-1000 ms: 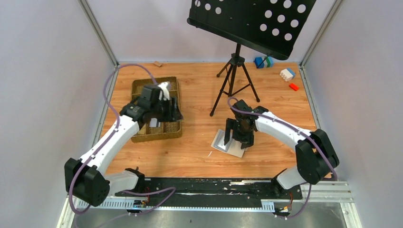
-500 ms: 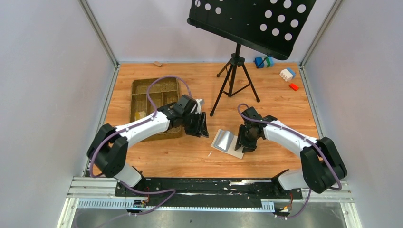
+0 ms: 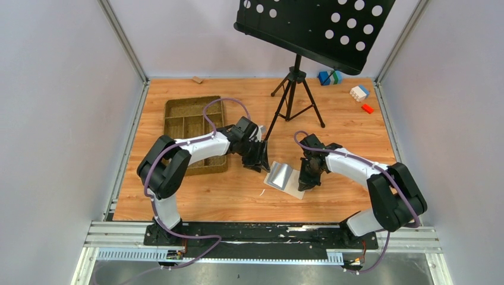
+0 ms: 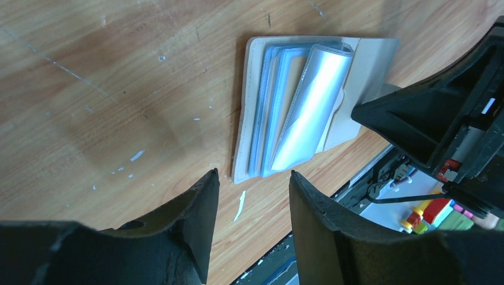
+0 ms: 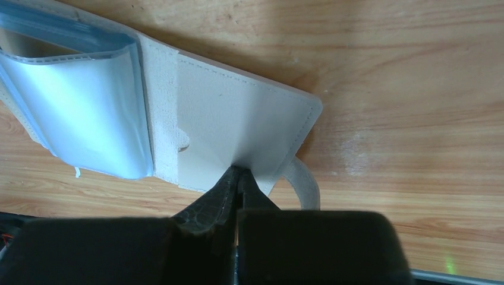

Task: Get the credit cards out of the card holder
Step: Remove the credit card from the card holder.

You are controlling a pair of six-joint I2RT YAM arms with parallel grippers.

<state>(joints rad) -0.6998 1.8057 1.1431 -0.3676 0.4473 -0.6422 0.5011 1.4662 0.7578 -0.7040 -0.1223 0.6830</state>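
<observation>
The right gripper (image 5: pixel 239 173) is pinched fully closed on the near edge of the card holder (image 5: pixel 238 119), its fingertips meeting on the cream cover just beside the small closure tab (image 5: pixel 302 184), which curls out onto the wood. The holder lies open on the table (image 4: pixel 89 89) between the two arms, its cover spread flat and its light blue clear sleeves (image 4: pixel 309 107) bulging up in a loose fan from the spine. Whether cards sit in those sleeves cannot be made out. The left gripper (image 4: pixel 254 178) hangs about half open and holds nothing, its two fingers apart just off the holder's opposite edge. Farther left on the table sits a woven brown tray (image 3: pixel 184 116); behind the holder stands a black music stand (image 3: pixel 295 89), with a few toy blocks (image 3: pixel 359 92) near the far right corner.
</observation>
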